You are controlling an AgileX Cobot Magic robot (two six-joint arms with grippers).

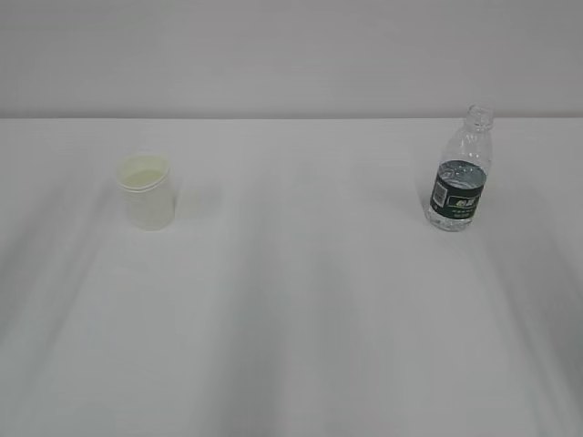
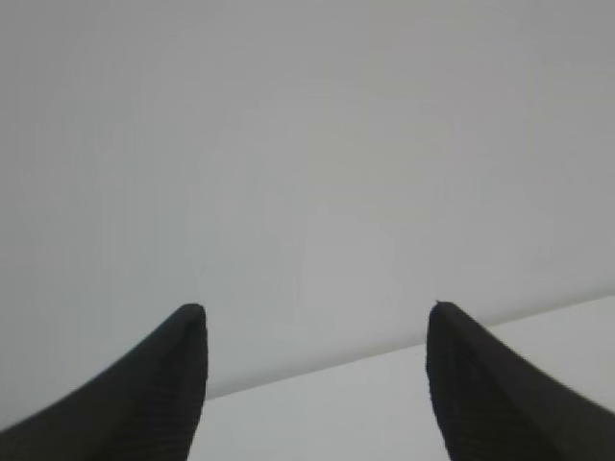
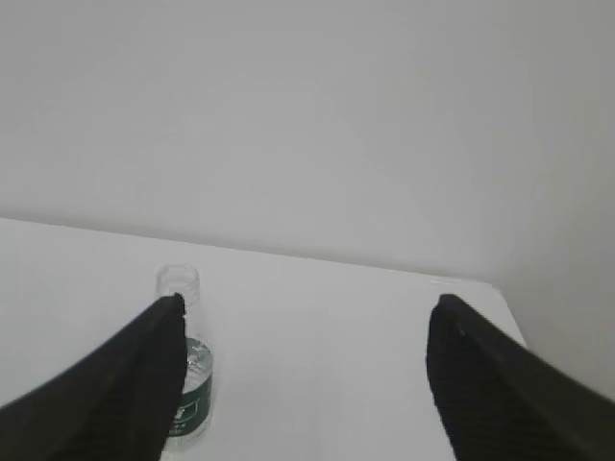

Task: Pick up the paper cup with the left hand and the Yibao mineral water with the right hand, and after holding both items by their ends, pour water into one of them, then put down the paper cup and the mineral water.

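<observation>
White tabletop [image 1: 291, 319] against a plain pale wall [image 1: 291, 55], cup and bottle standing well apart.

Soft grey shadows streak the table toward the near edge. On its left side stands the paper cup [image 1: 147, 191], upright, mouth up, white and tapered with a rolled rim and a cream inside. Far to the right, the Yibao mineral water [image 1: 460, 170] stands upright too, long axis vertical, open neck pointing up; it is clear ribbed plastic, capless, with a dark green label carrying a white patch, and it is taller than the cup. Neither arm shows in the exterior view. From the left wrist, the left gripper [image 2: 317, 317] has its dark ribbed fingers spread wide with only wall and table edge between them. The right gripper [image 3: 307, 307] is likewise spread wide and empty; the bottle sits low by its left finger [image 3: 106, 394], partly hidden behind it.
</observation>
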